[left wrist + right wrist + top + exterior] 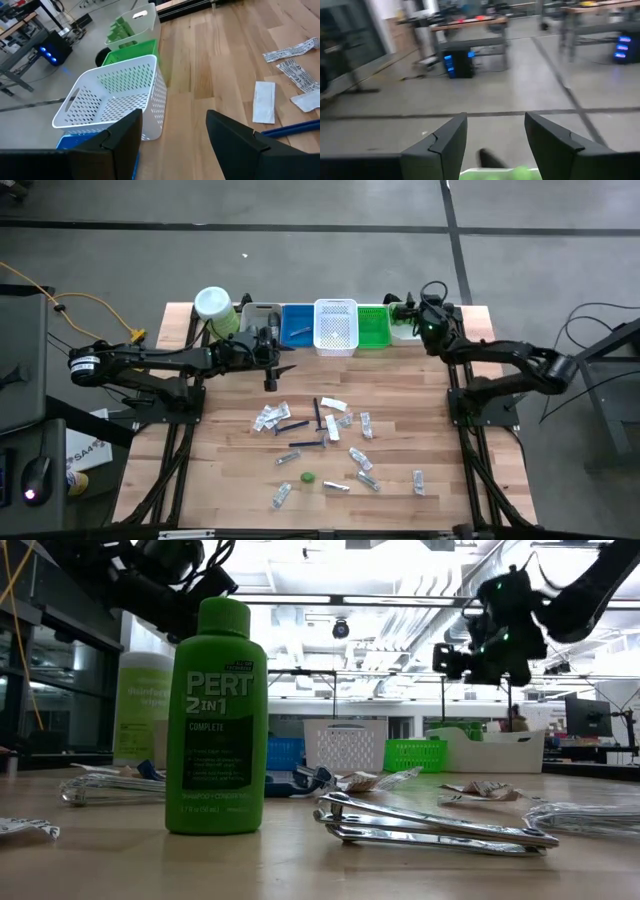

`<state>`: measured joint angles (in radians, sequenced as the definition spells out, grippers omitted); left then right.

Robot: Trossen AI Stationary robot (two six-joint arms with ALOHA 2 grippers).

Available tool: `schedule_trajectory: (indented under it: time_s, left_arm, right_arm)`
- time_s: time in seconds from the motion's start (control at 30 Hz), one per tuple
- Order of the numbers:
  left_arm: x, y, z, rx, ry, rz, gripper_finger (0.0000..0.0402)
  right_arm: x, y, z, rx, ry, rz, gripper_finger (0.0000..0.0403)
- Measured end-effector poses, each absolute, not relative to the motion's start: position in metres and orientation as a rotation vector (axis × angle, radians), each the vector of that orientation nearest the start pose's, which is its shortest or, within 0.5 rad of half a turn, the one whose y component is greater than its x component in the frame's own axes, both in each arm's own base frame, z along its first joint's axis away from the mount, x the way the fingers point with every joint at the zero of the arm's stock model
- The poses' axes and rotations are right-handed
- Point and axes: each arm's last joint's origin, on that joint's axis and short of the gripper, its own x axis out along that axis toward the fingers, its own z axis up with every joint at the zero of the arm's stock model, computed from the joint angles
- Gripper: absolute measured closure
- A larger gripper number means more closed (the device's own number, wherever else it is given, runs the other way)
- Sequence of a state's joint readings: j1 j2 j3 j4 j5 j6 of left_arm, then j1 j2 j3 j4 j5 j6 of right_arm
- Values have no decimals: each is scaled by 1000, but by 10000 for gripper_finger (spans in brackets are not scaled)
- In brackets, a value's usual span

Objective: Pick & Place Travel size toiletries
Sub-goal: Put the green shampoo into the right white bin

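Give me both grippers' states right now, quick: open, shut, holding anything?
Left gripper: open, holding nothing, up near the white basket.
Right gripper: open, nothing between its fingers, at the row's far end past the green bin.

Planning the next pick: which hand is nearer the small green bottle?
Left. The left hand hovers by the bins, up-table from the green bottle; the right hand sits farther off, above the far-right bins.

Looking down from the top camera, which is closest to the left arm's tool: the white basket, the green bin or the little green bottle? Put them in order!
Measured from the left tool, near the bins at the table's far edge:
1. White basket, in the bin row, just to the tool's right.
2. Green bin, one place farther right in the row.
3. Little green bottle, far off at the table's near side.
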<state>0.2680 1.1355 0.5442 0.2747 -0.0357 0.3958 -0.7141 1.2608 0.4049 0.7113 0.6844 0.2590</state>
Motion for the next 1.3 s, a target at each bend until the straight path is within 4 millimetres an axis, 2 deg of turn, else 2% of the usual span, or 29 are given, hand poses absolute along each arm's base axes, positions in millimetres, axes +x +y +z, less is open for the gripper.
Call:
schedule_trajectory:
  time_s: [0.27,0.5,0.6,0.93,1.3]
  left_arm:
    - [224,64,229,340,383,298,184]
    - [204,58,246,230,351,333,184]
    - [198,51,246,174,375,313,184]
    - [196,7,237,78,467,149,184]
    - [189,-46,229,7,494,178,184]
  right_arm:
    - [178,-120,211,204,102,-1093,210]
    - [183,-74,220,213,157,-826,210]
    - [186,-55,220,193,183,-708,210]
    - [193,12,218,204,224,-378,210]
    - [188,67,213,266,249,-124,210]
